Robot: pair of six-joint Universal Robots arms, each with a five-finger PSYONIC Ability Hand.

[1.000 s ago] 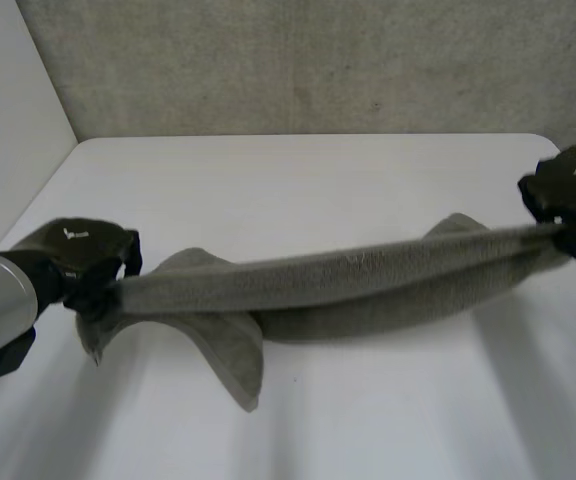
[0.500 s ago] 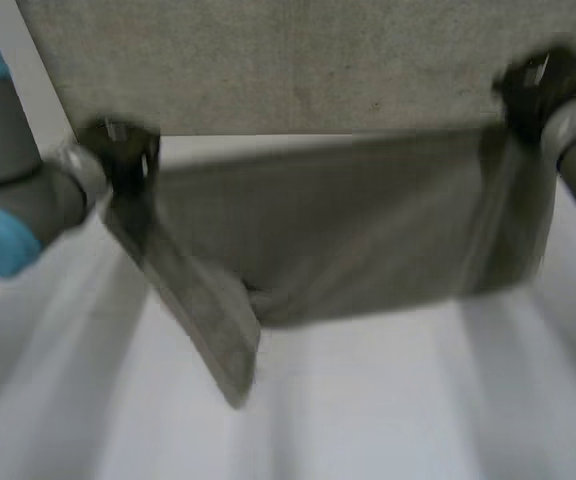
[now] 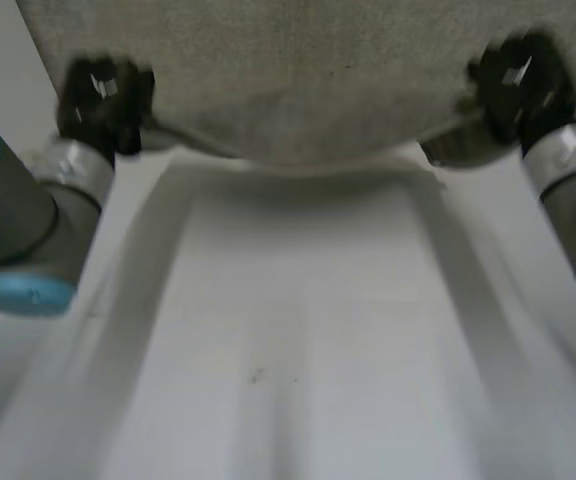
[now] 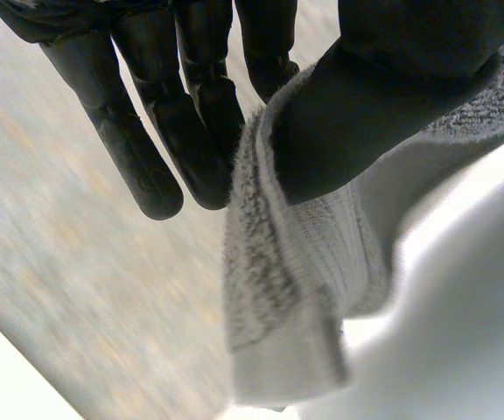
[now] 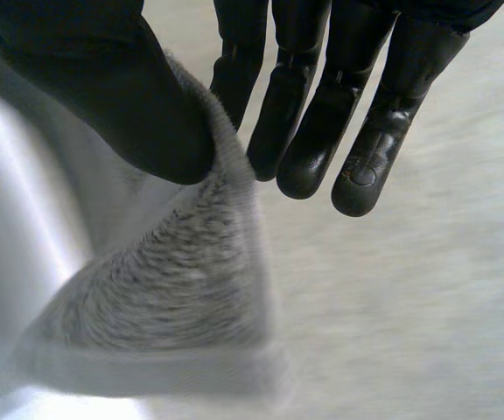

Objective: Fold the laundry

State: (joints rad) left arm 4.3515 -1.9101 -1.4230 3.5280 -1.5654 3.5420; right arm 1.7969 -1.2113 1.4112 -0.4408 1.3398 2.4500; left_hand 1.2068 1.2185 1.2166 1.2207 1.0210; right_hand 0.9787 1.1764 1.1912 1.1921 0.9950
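Two corners of the grey terry-cloth towel point(image 3: 298, 130) are clamped, one between thumb and straight fingers point(image 4: 129, 140) of the black left hand point(image 3: 103, 95), one likewise in the black right hand point(image 3: 518, 80) — stretched above the white table point(image 3: 298, 330). No fold shows yet — the folding seems all ahead.

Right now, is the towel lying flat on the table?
No, the towel hangs in the air, stretched between the left hand and the right hand.

The towel point(image 4: 278, 289) is grey terry cloth, rough and nubbly with a flatter woven hem, the fingers point(image 4: 147, 166) matt black with faint sheen, the table point(image 3: 298, 330) smooth matt white.
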